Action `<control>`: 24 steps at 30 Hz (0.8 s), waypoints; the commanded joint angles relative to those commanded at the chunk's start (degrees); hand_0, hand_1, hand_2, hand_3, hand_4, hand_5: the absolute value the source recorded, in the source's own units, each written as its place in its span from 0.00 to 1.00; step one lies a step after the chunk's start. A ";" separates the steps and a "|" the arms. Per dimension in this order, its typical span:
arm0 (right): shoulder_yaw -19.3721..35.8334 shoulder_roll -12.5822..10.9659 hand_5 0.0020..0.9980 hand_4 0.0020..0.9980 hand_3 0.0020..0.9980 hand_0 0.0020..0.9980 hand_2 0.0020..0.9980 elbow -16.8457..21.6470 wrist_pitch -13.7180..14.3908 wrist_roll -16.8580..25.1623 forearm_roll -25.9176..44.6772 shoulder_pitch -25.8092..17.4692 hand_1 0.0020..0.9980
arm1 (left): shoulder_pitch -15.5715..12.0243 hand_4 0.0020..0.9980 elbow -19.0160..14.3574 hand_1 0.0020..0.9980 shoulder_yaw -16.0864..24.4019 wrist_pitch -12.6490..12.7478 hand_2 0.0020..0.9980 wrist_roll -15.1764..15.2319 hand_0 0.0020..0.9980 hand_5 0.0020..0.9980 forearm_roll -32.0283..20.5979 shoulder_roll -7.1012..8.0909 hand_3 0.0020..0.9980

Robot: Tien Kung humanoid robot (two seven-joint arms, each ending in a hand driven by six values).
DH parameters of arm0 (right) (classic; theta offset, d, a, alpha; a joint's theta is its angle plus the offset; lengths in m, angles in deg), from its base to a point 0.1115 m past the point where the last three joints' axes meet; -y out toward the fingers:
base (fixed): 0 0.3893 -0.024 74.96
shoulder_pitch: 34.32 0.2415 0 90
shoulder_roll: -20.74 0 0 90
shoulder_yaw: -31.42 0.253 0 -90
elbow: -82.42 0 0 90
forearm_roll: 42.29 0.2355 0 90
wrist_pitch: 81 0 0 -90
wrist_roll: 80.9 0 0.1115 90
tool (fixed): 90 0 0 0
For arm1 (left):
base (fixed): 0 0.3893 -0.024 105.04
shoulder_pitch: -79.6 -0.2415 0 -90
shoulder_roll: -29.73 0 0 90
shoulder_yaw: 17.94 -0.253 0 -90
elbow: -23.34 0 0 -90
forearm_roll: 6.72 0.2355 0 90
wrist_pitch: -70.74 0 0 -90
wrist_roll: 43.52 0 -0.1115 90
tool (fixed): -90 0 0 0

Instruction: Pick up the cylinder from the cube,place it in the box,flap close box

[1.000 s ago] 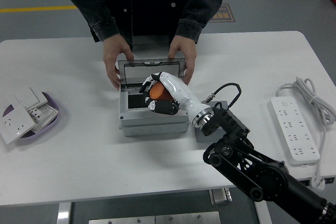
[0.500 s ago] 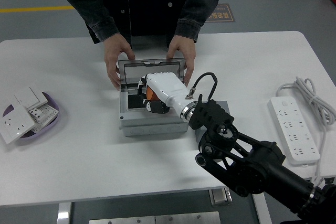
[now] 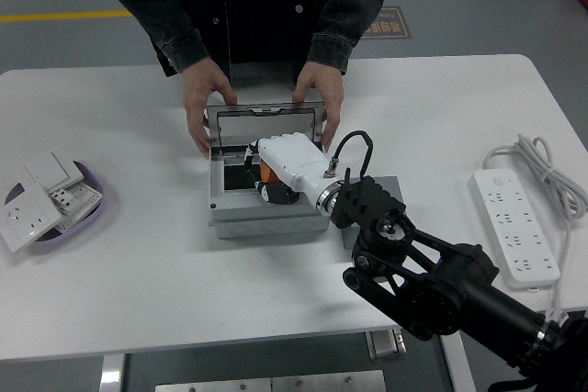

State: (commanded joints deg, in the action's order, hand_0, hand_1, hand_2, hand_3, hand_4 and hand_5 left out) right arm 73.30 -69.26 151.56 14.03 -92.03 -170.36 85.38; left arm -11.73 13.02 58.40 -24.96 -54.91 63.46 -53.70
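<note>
Cylinder [image 3: 265, 172], orange, shows only as a sliver at the centre of the frame, clamped in the curled fingers of the right hand [image 3: 280, 170]. Nearest the bottom edge, the black right arm [image 3: 432, 282] climbs from the lower right corner toward the middle. Its white hand reaches down into the open grey box [image 3: 266, 213], so the cylinder sits inside the cavity, though whether it rests on the box floor cannot be told. A grey block, probably the cube [image 3: 386, 185], peeks out from behind the arm just right of the box. Beyond the hand, the lid [image 3: 265, 121] stands upright, and a person's hands [image 3: 204, 107] grip the box on both sides at the hinge end. At far left lies a purple dish [image 3: 87, 208] of wall switches; at far right, a white power strip [image 3: 516, 231]. The left arm is out of view.

Risks, as I judge them: releasing too early could let the cylinder tip or roll in the cavity, and pulling out carelessly could snag fingers on the rim and drag the box. The flap may also pinch the person's fingers when closed.
</note>
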 joint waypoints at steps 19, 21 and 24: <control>-1.54 -0.49 0.39 0.75 0.69 0.82 0.71 1.11 2.89 4.03 10.00 -0.56 0.71 | 0.11 0.72 0.00 0.67 -1.57 -0.09 0.58 0.79 0.64 0.30 -1.34 0.06 0.64; -2.25 -1.72 0.39 0.75 0.69 0.82 0.70 2.58 3.63 5.59 13.88 -0.67 0.70 | 0.03 0.72 0.00 0.66 -2.12 -0.10 0.58 1.04 0.64 0.30 -1.88 0.09 0.64; -3.00 -4.86 0.39 0.75 0.69 0.82 0.70 6.23 4.62 7.24 20.76 -0.35 0.70 | -0.15 0.72 0.00 0.66 -2.51 -0.09 0.58 1.25 0.64 0.30 -2.34 0.13 0.64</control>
State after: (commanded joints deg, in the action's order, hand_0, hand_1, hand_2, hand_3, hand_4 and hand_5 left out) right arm 70.30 -74.13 157.78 18.65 -84.79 -149.60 85.03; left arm -11.89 13.02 55.88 -25.05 -53.66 61.12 -53.56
